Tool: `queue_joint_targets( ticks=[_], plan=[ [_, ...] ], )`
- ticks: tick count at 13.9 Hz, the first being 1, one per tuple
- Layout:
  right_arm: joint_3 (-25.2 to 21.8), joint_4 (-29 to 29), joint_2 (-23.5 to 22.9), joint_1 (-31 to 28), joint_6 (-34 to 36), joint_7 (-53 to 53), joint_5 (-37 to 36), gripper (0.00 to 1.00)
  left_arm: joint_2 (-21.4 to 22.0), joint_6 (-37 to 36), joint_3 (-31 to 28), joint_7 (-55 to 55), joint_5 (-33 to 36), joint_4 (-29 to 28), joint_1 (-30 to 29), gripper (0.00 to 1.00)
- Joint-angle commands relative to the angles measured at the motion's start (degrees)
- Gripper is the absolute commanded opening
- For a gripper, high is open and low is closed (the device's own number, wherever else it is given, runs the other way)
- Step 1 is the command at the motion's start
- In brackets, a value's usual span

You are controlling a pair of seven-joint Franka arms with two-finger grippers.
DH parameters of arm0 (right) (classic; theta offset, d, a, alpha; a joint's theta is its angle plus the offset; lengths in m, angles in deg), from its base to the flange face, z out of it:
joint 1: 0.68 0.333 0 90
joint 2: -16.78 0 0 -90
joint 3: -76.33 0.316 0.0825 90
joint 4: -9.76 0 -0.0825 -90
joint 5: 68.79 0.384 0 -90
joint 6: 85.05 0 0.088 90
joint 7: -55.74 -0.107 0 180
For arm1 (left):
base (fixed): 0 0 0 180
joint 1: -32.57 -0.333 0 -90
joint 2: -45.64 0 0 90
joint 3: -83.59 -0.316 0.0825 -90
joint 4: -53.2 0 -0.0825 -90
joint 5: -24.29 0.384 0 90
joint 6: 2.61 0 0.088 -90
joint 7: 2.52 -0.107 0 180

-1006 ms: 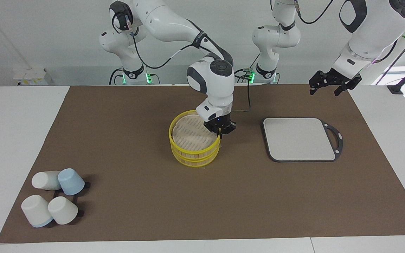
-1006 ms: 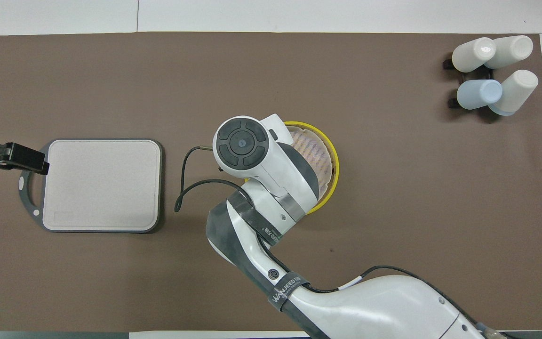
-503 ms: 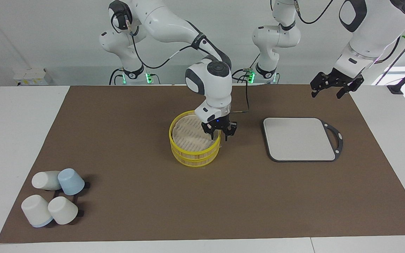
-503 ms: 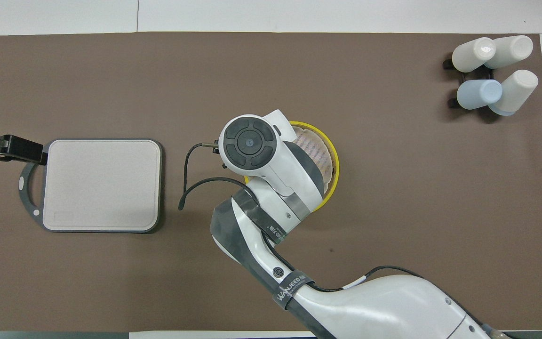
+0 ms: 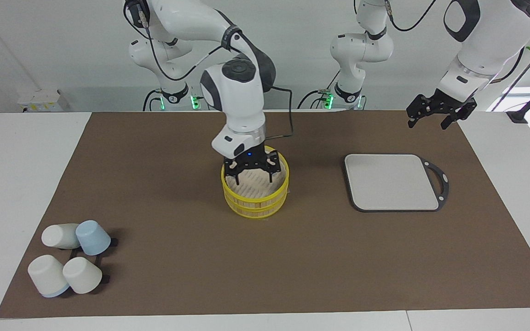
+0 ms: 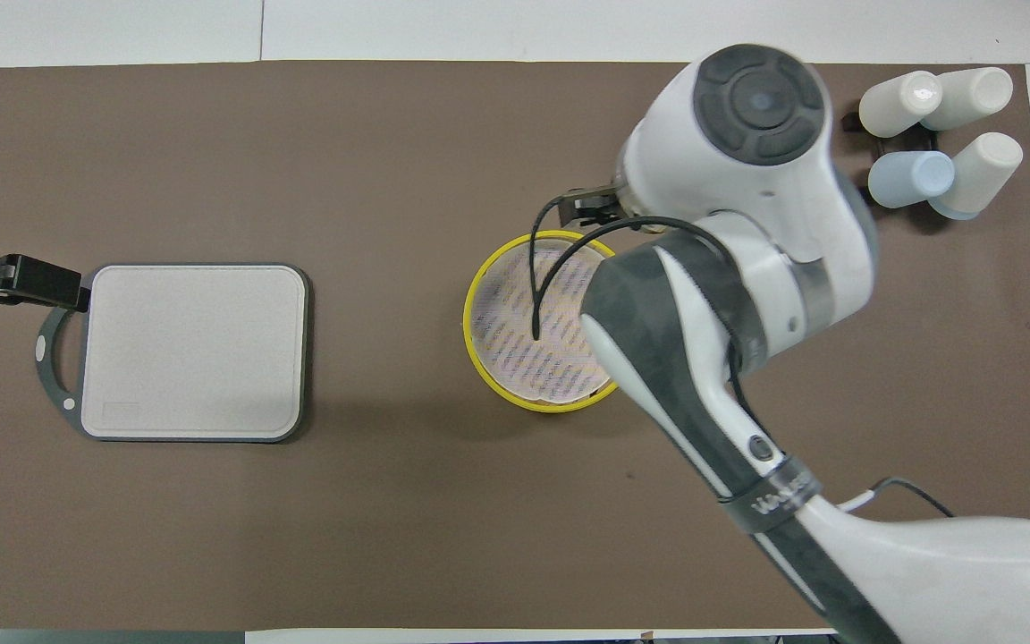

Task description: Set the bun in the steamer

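Observation:
The steamer [image 5: 256, 202] is a round yellow-rimmed basket in two stacked tiers, standing mid-table, and its beige slatted top [image 6: 515, 344] shows bare. The bun is out of view in both views. My right gripper [image 5: 252, 174] hangs open well above the steamer, out by its rim on the side away from the robots, with nothing between its fingers. In the overhead view the right arm's wrist covers the part of the steamer toward the right arm's end. My left gripper [image 5: 432, 118] waits open and empty in the air, over the table edge at the left arm's end.
A grey square board [image 5: 391, 181] with a dark handle ring lies on the brown mat toward the left arm's end. Several white and pale blue cups [image 5: 69, 257] lie clustered at the mat's corner toward the right arm's end, farther from the robots.
The right gripper was shut at the steamer's rim on the board's side; it has opened, risen and swung across the steamer toward the right arm's end. The left gripper barely moved.

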Motion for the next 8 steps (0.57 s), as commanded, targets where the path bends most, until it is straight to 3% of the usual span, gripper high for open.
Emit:
queue_joint_targets(
  ticks=[1,4,8],
  plan=[
    [0.92,-1.22,4.18,-6.41,7.30,6.60,0.64,1.00,0.41,0.72,0.00,-0.58,0.70,-0.47,-0.01,1.00],
    [0.92,-2.89,9.01,-12.13,16.36,11.26,0.81,1.00,0.41,1.34,-0.09,-0.58,0.78,-0.47,-0.01,1.00],
    [0.84,-10.59,16.12,-16.70,16.22,11.35,1.17,1.00,0.41,1.25,0.00,-0.41,0.79,-0.56,0.34,1.00]
  ],
)
